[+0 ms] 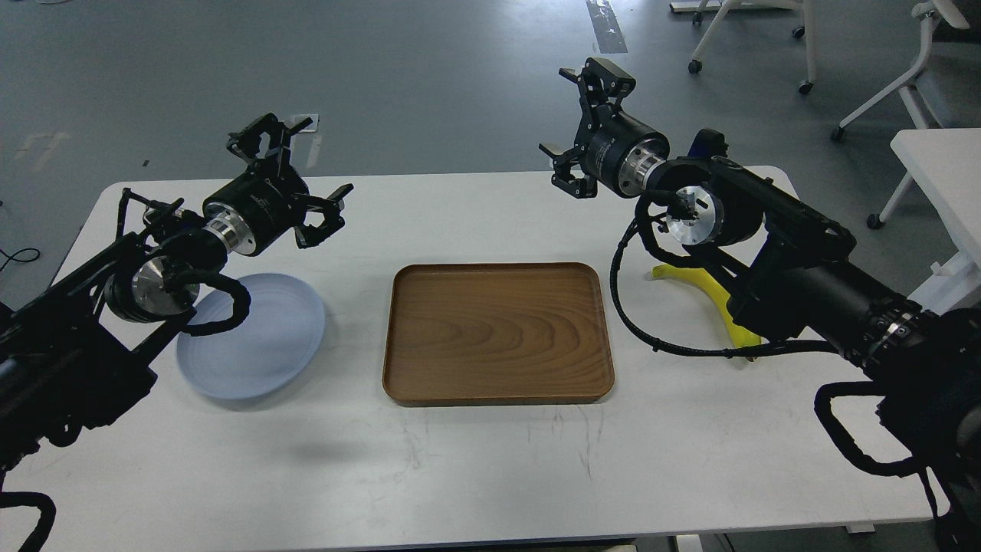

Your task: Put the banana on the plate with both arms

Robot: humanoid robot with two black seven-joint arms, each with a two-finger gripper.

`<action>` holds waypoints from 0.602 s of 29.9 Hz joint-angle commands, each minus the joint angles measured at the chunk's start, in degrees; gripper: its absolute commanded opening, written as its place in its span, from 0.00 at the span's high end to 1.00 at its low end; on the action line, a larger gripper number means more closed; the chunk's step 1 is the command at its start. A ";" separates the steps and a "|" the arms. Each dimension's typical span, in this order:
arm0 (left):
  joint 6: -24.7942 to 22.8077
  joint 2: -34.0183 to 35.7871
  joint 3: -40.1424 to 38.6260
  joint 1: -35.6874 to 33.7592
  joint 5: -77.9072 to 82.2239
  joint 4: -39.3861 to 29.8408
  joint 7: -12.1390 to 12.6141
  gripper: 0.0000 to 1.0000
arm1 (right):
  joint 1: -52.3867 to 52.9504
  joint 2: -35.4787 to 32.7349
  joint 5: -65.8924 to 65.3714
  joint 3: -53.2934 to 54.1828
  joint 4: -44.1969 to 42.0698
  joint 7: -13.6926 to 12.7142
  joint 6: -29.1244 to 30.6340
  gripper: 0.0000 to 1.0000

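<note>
Across the white table (490, 475) I see plenty of bare surface along the near edge and between the three things lying on it. At centre sits a brown wooden tray (498, 333). Left of it, with a strip of bare tabletop between them, lies the plate (264, 349), partly covered by my left arm (100, 314). On the right, near the table's right edge, the banana (690, 277) rests on the tabletop, only partly hidden under my right arm (797, 261); most of its yellow length and its far end show.

My left gripper (290, 165) hangs above the far left part of the table, beyond the plate, fingers spread wide and holding nothing. My right gripper (586, 130) is raised over the table's far edge, right of the tray's far corner, also spread wide and empty. The banana lies to the near right of that gripper, well apart from it, beneath the forearm. Beyond the table is grey floor, with white chairs (774, 38) and another white table (943, 176) at far right.
</note>
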 commanded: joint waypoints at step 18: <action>0.58 1.55 -0.91 -0.64 0.09 -0.75 0.17 0.02 | 1.67 0.28 0.42 -0.75 0.37 0.08 0.22 0.00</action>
